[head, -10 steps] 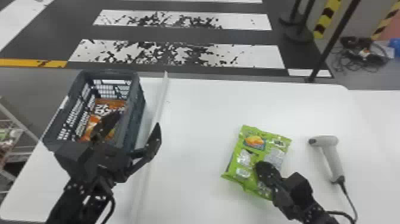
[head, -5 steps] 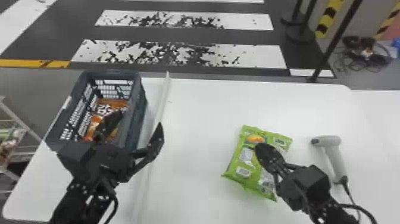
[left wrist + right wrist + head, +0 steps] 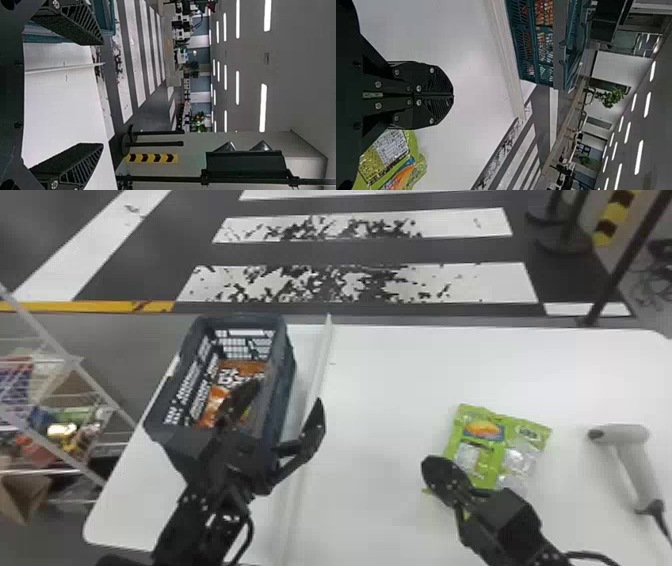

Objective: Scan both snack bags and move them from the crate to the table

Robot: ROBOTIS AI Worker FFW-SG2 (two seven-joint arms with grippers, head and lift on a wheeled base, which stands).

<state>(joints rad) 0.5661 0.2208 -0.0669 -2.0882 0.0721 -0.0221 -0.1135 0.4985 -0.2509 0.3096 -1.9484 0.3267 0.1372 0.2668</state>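
- Surface, white, beneath everything handled
- Crate, on the surface's left side
- Left gripper, at the crate, spread wide, empty
- Right gripper, fingers pressed together, nothing held, near the green bag
- Green snack bag, flat on the surface
- Orange snack bag, inside the crate
- Scanner, right of the green bag

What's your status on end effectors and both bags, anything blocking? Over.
Left end effector open, partly blocking head view of orange bag in crate. Right end effector shut, empty, near green bag. Green bag on table.
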